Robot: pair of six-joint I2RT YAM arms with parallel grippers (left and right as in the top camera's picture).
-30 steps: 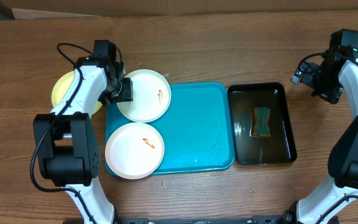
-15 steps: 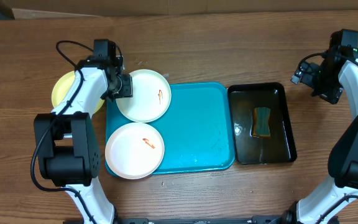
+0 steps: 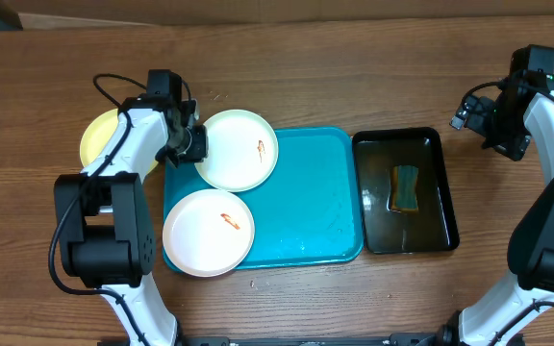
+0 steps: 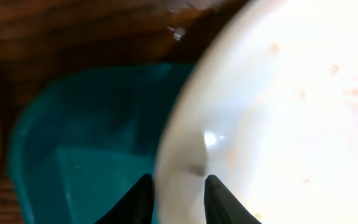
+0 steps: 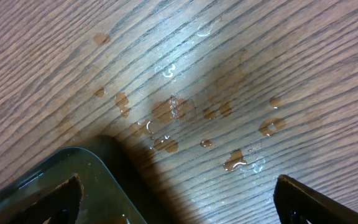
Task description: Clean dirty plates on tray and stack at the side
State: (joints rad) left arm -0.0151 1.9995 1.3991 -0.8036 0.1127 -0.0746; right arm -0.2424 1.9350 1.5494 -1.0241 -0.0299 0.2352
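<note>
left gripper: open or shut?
Shut on the far plate: in the wrist view the left gripper pinches its rim between both fingers.

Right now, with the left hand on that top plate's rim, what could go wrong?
The left hand pinches only the edge of the upper white plate, so it might tip or slip once lifted. The lower white plate overhangs the tray rim close by; a low swing could knock it off.

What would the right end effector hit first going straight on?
Likely the wet wooden table, just beside the black tub's corner; nothing shows between it and the open right end effector. Depth unclear.
</note>
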